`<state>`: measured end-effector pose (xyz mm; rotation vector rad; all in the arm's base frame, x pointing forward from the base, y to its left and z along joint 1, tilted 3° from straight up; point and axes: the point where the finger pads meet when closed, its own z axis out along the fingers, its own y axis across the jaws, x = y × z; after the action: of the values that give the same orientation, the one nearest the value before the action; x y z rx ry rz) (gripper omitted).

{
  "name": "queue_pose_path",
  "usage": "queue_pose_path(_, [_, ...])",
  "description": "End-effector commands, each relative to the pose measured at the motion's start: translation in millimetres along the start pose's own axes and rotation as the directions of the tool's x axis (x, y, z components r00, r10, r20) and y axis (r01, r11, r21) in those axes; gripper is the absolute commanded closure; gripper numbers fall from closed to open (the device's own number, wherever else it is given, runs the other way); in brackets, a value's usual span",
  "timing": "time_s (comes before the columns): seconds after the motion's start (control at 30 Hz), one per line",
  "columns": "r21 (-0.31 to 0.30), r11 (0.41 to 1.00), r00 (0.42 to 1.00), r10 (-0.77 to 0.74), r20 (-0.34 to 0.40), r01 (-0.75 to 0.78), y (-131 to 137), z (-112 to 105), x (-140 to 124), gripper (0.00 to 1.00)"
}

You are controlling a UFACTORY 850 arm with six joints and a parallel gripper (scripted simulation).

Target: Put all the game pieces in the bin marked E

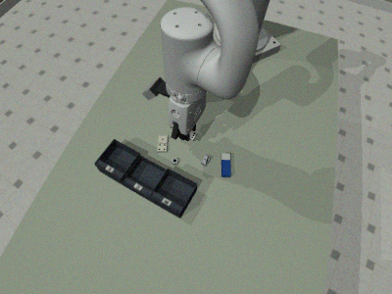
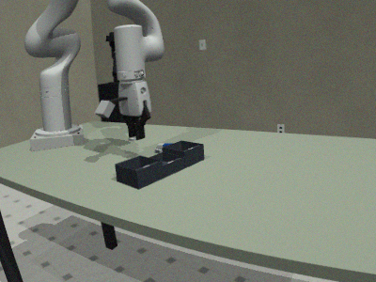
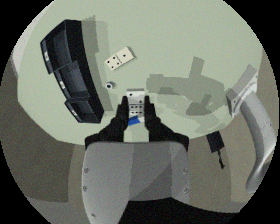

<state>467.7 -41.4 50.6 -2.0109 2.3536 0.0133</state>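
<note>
My gripper [image 1: 185, 136] hangs low over the green table, just behind the row of bins, and is shut on a white domino with dark dots; it also shows beside the fingers in the top view [image 1: 193, 135]. A cream domino [image 1: 162, 144] lies flat near the gripper and also shows in the wrist view [image 3: 119, 60]. The black row of three bins [image 1: 146, 176] stands in front of it, with small white labels too small to read. The same row shows in the wrist view [image 3: 69, 72] and in the exterior view [image 2: 160, 164].
A small dark ring [image 1: 175, 160], a small grey and white piece [image 1: 206, 160] and a blue eraser [image 1: 225, 165] lie on the table near the gripper and the bins. A black object lies behind the arm.
</note>
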Motion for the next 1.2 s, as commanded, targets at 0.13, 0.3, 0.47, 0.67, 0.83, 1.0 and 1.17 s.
queue_pose_path(0.13, [0.002, 1.0, 1.0, 0.0, 0.0, 0.0, -1, -7, 0, 1.0])
queue_pose_path(0.3, [0.002, 1.0, 1.0, 0.0, 0.0, 0.0, -30, -7, 9, 1.0])
queue_pose_path(0.47, [0.002, 1.0, 1.0, 0.0, 0.0, 0.0, -58, -7, 17, 1.0])
queue_pose_path(0.67, [0.002, 1.0, 1.0, 0.016, 0.0, -0.016, -81, -7, 24, 1.0])
queue_pose_path(0.83, [0.002, 1.0, 1.0, 0.016, 0.0, -0.016, -110, -8, 32, 1.0])
queue_pose_path(1.0, [0.002, 1.0, 1.0, 0.016, 0.0, -0.016, -137, -8, 40, 1.0])
queue_pose_path(1.17, [0.002, 1.0, 1.0, 0.016, 0.0, -0.016, -139, -8, 41, 1.0])
